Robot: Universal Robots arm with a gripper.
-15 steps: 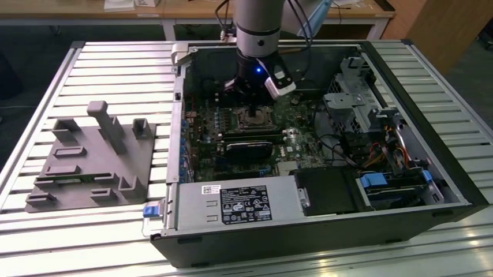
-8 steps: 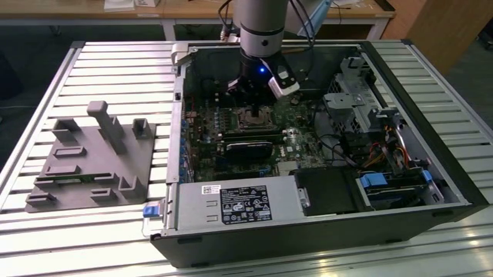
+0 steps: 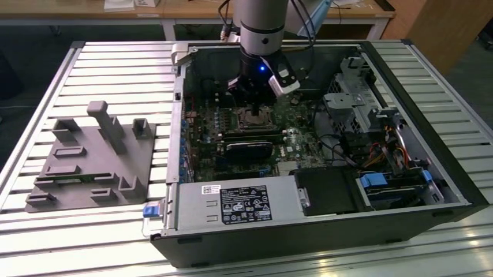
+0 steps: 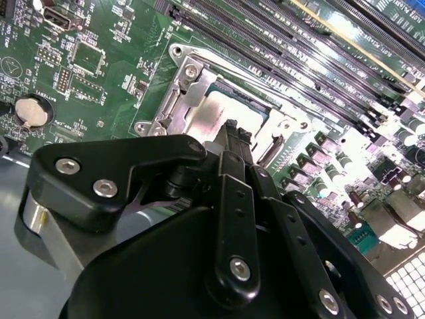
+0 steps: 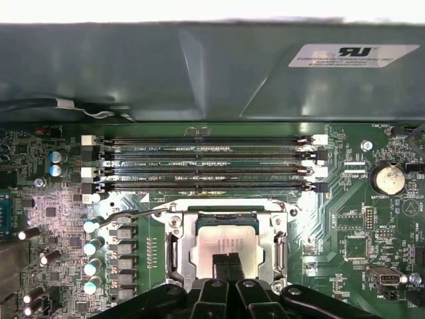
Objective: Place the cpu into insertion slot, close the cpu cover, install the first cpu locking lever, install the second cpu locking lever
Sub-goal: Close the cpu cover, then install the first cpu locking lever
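Observation:
Inside the open computer case, the insertion slot (image 3: pixel 254 119) sits on the green motherboard under the arm. In both wrist views the cpu (image 5: pixel 222 240) (image 4: pixel 232 106) lies in the slot with its dull silver top showing through the window of the cpu cover (image 5: pixel 180 247) (image 4: pixel 188 78). The cover lies flat around it. My gripper (image 5: pixel 229 264) (image 4: pixel 234 131) (image 3: pixel 254 107) is shut, its black fingertips together and resting at the cpu's edge with nothing between them. A thin wire locking lever (image 5: pixel 129 214) runs out sideways from a socket corner. Another lever (image 5: pixel 282 247) (image 4: pixel 271 151) lies along the opposite side.
Several memory slots (image 5: pixel 206 166) run just beyond the socket, with the case wall (image 5: pixel 199 73) behind them. A row of capacitors (image 5: pixel 93 247) and a coin battery (image 5: pixel 387 178) flank it. A black card (image 3: pixel 248 147), power supply (image 3: pixel 231 202) and grey fixture plate (image 3: pixel 89 161) show in the exterior view.

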